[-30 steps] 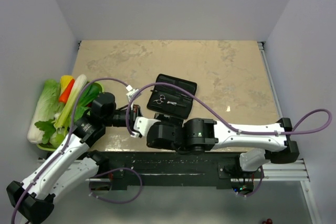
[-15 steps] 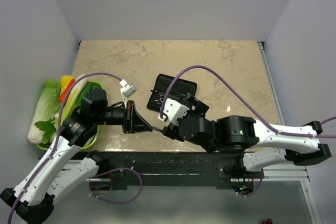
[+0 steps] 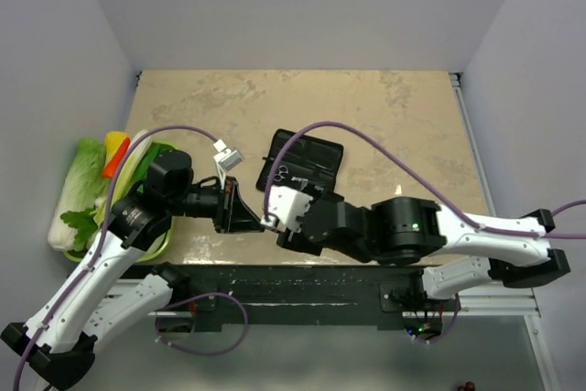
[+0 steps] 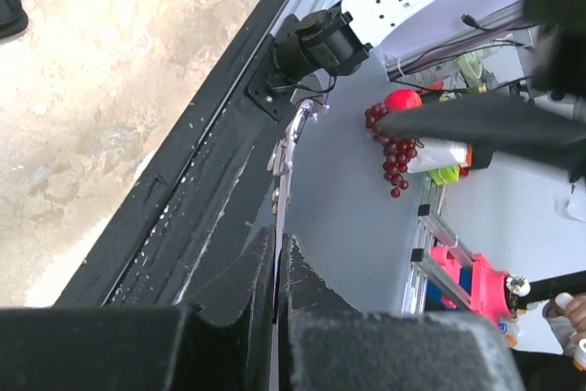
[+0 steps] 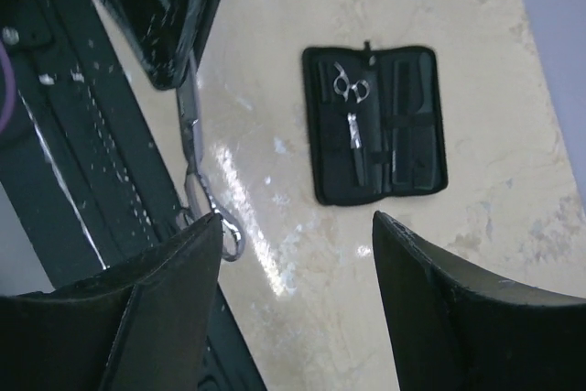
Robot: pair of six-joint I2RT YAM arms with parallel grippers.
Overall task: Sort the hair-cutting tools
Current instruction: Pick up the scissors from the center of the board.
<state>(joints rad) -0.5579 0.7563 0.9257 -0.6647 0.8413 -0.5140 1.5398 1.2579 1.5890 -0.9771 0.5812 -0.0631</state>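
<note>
We judge a handover: our left claw (image 4: 277, 254) pinches the small silver metal scissors (image 4: 283, 167); our open right claw (image 5: 298, 222) must close on them, just beside its finger

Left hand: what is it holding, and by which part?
The left hand holds silver scissors by the blades; the ring handles stick out beyond its fingers.

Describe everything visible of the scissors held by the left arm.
The scissors are slim, silver and metal-looking, blades closed. The left gripper clamps the blade end, holding them over the table's near edge, ring handles pointing away from it. The rings lie beside one jaw of the open right gripper; contact cannot be told.
</note>
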